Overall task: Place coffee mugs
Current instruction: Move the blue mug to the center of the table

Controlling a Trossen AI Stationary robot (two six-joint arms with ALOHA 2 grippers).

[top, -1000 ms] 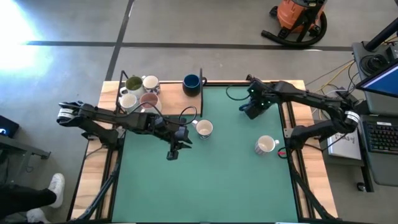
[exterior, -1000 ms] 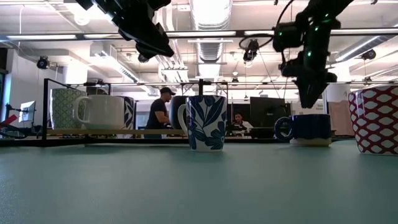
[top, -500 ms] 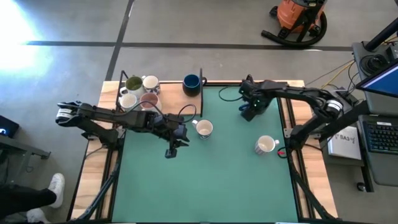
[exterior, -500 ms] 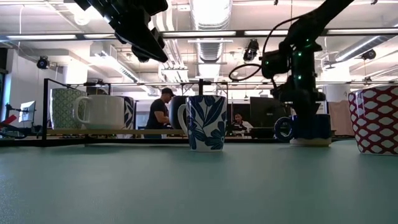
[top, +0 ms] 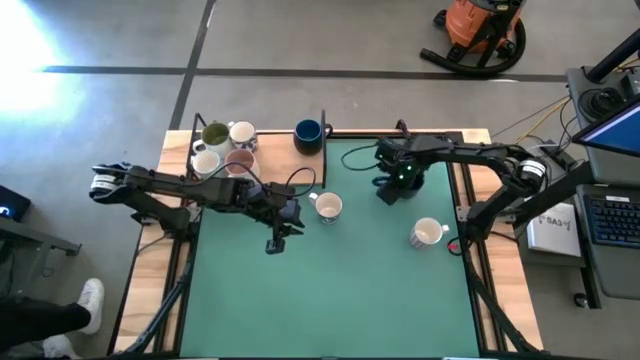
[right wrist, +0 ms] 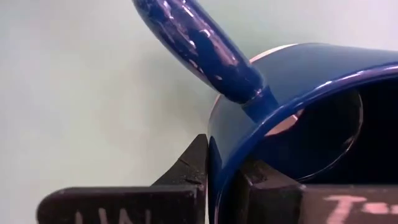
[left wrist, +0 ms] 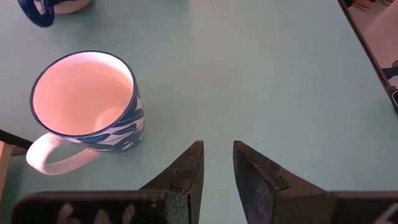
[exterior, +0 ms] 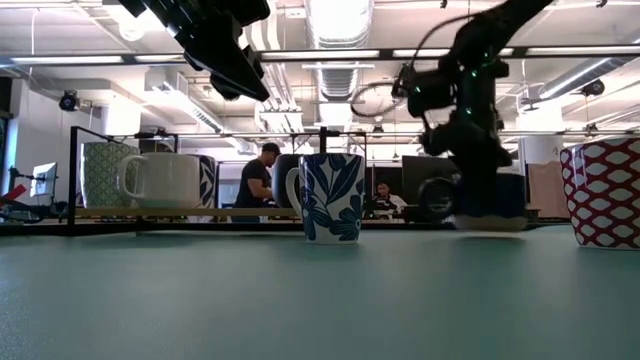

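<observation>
Green table [top: 340,290]: right pincer [right wrist: 219,163] pinches navy mug [right wrist: 298,106] rim, handle beside.

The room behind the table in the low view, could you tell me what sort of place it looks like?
Most likely an open-plan lab or workshop office: exposed ceiling ducts and strip lights overhead, people seated at monitors in the background, and a bare concrete floor with an orange shop vacuum near the table.
</observation>
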